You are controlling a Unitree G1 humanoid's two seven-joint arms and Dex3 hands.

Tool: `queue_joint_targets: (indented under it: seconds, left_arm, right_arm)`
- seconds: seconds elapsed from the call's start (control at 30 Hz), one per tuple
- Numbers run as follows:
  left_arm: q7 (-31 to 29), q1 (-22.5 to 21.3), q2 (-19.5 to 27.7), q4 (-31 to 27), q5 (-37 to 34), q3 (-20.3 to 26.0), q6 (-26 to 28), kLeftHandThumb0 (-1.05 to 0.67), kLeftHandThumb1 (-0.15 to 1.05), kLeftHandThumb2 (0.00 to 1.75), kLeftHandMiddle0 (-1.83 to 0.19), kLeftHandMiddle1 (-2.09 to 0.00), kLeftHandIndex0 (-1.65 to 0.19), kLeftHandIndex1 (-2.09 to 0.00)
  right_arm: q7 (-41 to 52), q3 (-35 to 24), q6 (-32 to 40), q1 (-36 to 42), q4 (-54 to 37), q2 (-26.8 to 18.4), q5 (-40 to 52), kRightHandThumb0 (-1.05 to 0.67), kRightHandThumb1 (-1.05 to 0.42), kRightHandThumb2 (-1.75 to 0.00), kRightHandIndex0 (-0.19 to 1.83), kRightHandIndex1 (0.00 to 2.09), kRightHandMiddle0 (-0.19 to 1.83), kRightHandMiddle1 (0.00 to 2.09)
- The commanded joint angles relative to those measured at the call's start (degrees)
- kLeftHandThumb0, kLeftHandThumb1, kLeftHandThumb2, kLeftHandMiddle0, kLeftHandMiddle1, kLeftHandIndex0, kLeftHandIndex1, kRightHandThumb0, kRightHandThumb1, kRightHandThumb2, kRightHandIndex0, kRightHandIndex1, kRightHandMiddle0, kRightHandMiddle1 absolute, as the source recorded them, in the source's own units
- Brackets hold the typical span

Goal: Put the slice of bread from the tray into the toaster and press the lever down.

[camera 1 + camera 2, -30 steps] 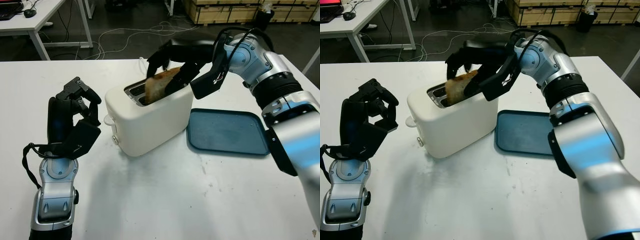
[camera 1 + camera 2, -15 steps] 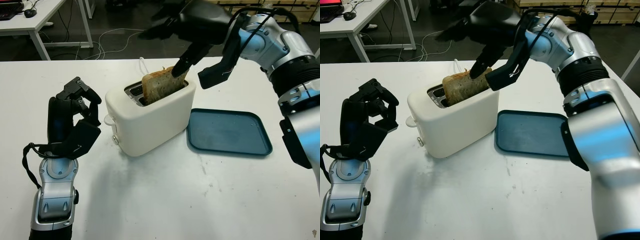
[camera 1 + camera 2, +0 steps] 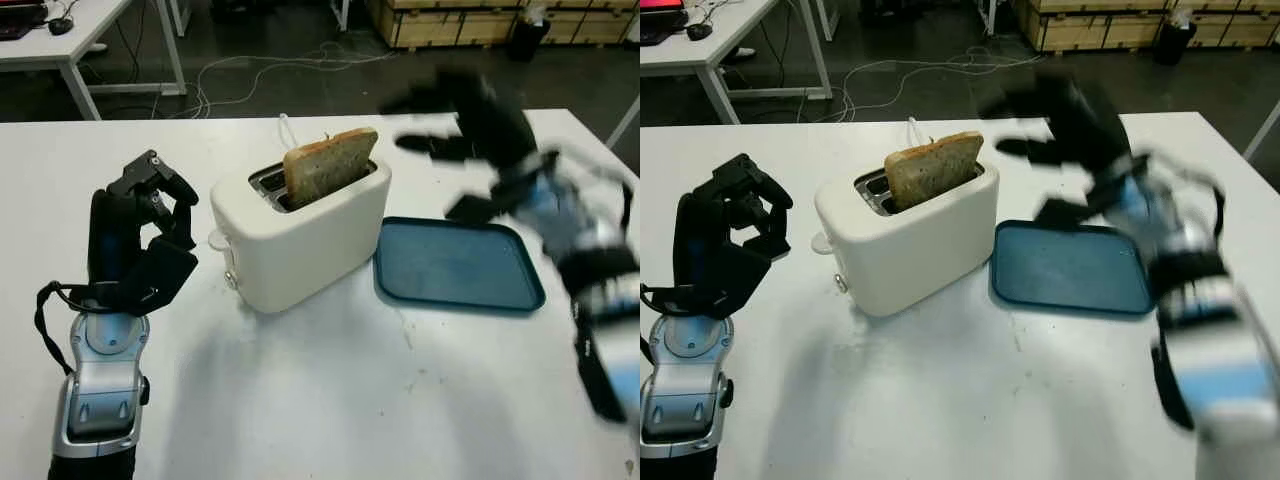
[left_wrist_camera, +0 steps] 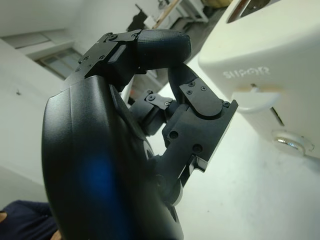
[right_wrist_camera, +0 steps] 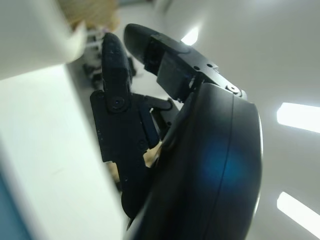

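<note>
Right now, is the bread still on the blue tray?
No, the slice of bread stands upright in a slot of the white toaster, its top half sticking out, while the blue tray beside it holds nothing.

Left arm (image 3: 95,400): enters at the near left and stands upright, silver forearm below, black left hand (image 3: 135,240) above. The left hand is raised over the table with its fingers (image 4: 165,45) curled toward the palm, holding nothing. Right arm (image 3: 600,300): enters at the near right and reaches toward the far right. The right hand (image 3: 465,110) is lifted in the air, blurred, holding nothing.
</note>
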Motion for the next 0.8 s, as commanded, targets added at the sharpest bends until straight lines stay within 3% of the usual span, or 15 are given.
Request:
queue_joint_targets:
  seconds: [0.0, 0.13, 0.27, 0.3, 0.4, 0.47, 0.6, 0.67, 0.77]
  left_arm:
    - [-0.4, -1.2, 0.9, 1.0, 0.5, -0.5, -0.8, -0.14, 0.53, 1.14, -1.0, -1.75, -0.66, -1.75]
    - [-0.5, -1.5, 1.4, 1.6, 0.9, -0.9, -1.2, -0.14, 0.51, 1.17, -1.02, -1.75, -0.68, -1.75]
    - [-0.3, -1.4, 1.8, 2.3, 1.3, -1.1, -1.8, -0.13, 0.5, 1.18, -1.01, -1.75, -0.68, -1.75]
    - [-0.4, -1.3, 2.0, 2.5, 1.4, -1.2, -1.9, -0.13, 0.5, 1.18, -1.01, -1.75, -0.68, -1.75]
    - [-0.5, -1.0, 2.7, 3.0, 1.8, -1.3, -2.3, -0.12, 0.5, 1.17, -1.0, -1.75, -0.67, -1.75]
    - [-0.8, -0.7, 3.9, 3.0, 2.9, -1.6, -2.6, -0.12, 0.51, 1.16, -1.01, -1.75, -0.67, -1.75]
    - [-2.3, -0.2, 7.3, 3.2, 5.3, -2.0, -4.2, -0.11, 0.51, 1.07, -1.02, -1.75, -0.66, -1.73]
    - [-3.7, 0.1, 9.3, 3.1, 5.5, -1.8, -5.3, -0.11, 0.51, 1.02, -1.0, -1.75, -0.66, -1.69]
    - [-6.6, 0.5, 13.2, 2.8, 5.3, -1.1, -7.7, -0.13, 0.53, 0.89, -0.96, -1.75, -0.74, -1.48]
  right_arm:
    - [-0.9, -2.9, 4.6, 6.7, -7.4, 2.1, 2.6, -0.4, -0.92, -0.31, 0.77, 1.4, 0.85, 0.72]
    - [-8.5, -6.6, 12.4, 16.7, -17.8, 6.3, -1.6, -0.46, -0.92, -0.29, 0.83, 1.41, 0.89, 0.78]
    - [-18.9, -9.2, 11.2, 21.1, -19.7, 10.8, -4.0, -0.38, -0.92, -0.28, 0.9, 1.5, 0.98, 0.71]
    - [-21.6, -9.7, 10.0, 21.3, -19.0, 12.0, -4.0, -0.36, -0.92, -0.28, 0.88, 1.57, 0.96, 0.79]
    - [-24.3, -10.1, 8.1, 21.6, -17.6, 13.3, -3.4, -0.36, -0.92, -0.36, 0.81, 1.73, 0.7, 1.37]
    - [-23.0, -9.8, 8.3, 21.8, -17.6, 13.3, -2.8, -0.37, -0.92, -0.36, 0.8, 1.74, 0.67, 1.45]
    - [-12.7, -9.0, 10.4, 23.2, -20.4, 13.3, 4.0, -0.37, -0.92, -0.33, 0.79, 1.68, 0.8, 1.05]
    - [-6.0, -9.0, 12.2, 24.0, -22.6, 13.4, 9.4, -0.36, -0.92, -0.31, 0.75, 1.73, 0.81, 1.01]
    - [-0.3, -9.3, 13.7, 24.7, -25.0, 13.3, 12.6, -0.33, -0.92, -0.26, 0.79, 1.74, 0.66, 1.45]
